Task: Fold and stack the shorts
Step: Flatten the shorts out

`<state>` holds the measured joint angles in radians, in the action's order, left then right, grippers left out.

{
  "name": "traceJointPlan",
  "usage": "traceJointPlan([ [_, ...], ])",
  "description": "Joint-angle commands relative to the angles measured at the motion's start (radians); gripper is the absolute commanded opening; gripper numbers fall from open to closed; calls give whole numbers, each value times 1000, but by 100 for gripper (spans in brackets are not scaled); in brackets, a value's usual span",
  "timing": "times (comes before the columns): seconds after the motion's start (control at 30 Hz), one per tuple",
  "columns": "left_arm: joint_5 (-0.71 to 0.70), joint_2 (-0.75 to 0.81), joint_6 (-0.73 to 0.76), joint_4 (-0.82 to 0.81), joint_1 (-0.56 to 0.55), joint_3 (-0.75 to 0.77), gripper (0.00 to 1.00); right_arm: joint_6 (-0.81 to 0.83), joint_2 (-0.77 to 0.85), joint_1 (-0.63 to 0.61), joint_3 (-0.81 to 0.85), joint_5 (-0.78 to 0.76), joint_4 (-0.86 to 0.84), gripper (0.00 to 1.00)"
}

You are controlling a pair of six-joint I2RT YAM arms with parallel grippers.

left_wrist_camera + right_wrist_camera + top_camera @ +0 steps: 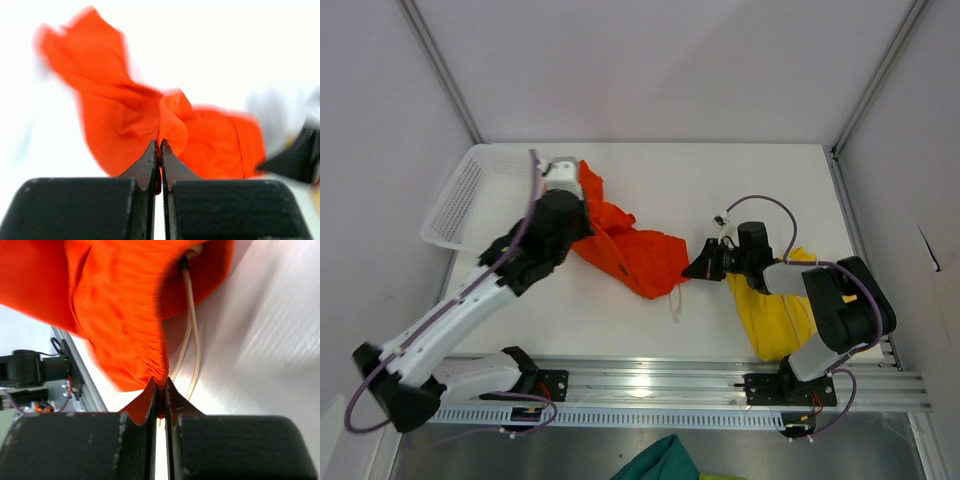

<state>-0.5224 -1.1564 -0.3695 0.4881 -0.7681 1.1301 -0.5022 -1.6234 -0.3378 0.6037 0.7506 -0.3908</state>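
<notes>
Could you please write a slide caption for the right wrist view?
Right gripper shut on the gathered edge of the orange shorts, white drawstring hanging beside.

No text, brand, number or sign was legible in any of the three views. The orange shorts and the yellow shorts showed only plain fabric, with nothing printed on them that could be read.
</notes>
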Motion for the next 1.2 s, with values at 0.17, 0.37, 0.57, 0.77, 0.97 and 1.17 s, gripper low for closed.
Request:
traceJointPlan([
  [0.17,-142,294,-134,230,73,166,0,-202,238,-17,22,21,251,0],
  [0.37,-223,343,-114,317,79,319,0,-234,396,-9,212,5,659,0],
  [0.57,-278,366,-111,339,79,361,0,-274,291,10,280,56,667,3],
  [0.77,-363,386,-111,369,79,378,0,-302,169,-15,231,124,529,4],
  [0.97,-381,388,-91,357,79,384,0,-291,120,-41,186,135,474,6],
  [1.17,-380,406,-89,327,79,359,0,-282,105,-49,153,148,449,9],
])
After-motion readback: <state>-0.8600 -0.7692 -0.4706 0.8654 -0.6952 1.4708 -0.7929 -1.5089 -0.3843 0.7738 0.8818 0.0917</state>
